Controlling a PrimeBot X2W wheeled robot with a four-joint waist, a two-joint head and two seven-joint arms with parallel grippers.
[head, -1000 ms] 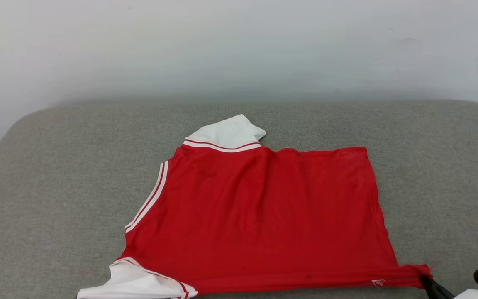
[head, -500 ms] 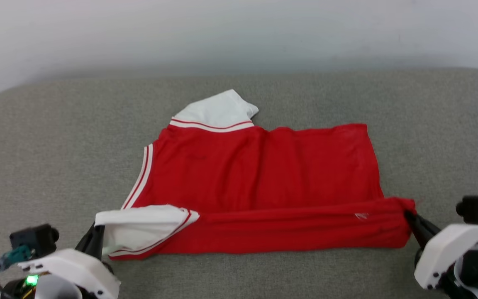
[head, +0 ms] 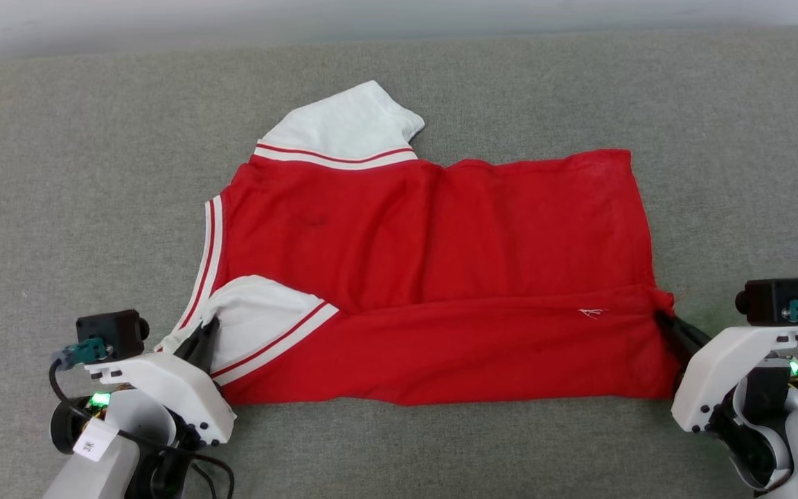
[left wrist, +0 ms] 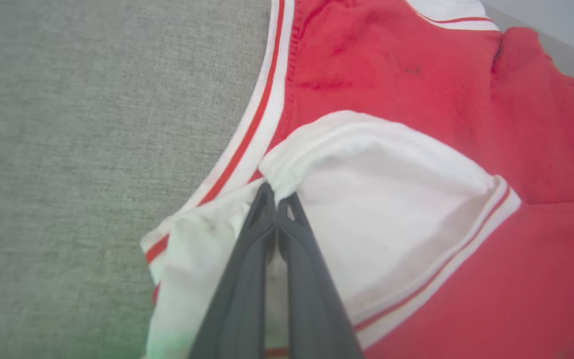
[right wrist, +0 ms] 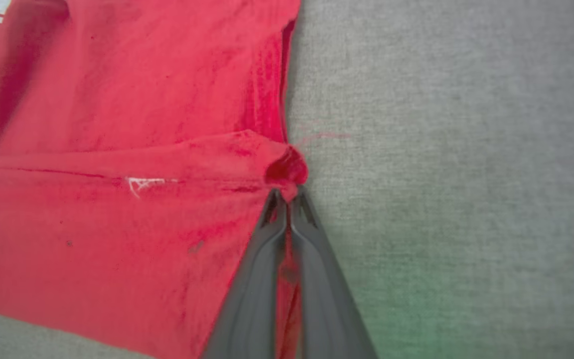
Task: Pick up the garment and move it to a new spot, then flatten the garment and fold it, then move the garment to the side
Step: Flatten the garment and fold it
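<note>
Grey woven upholstered surface spans the head view, pale wall strip at top. Red jersey lies spread at the centre of it, collar end to the robot's left, hem to its right, with the near long edge lifted and doubled over the body as a band. Left gripper sits at the near-left of the cloth, jaws clamped tight on the cuff of the near white sleeve; the left wrist view shows the white edge bunched right at the tips. Right gripper is at the right edge, jaws likewise clenched on the red hem corner, which puckers into a small loop at the tips. Far white sleeve sticks out flat past the far edge. Tiny white logo mark shows on the folded band. Step in hand looks like the lengthwise fold, near edge going over toward the far edge. To do it well: carry both pinches level and at matched pace, hold light tension between them so the thin fabric does not sag mid-span, bring the near edge square partway across the body, lower before letting go. The near sleeve should land inside the fold, not trailing out. Pulling too hard likely drags the whole jersey along the surface.
</note>
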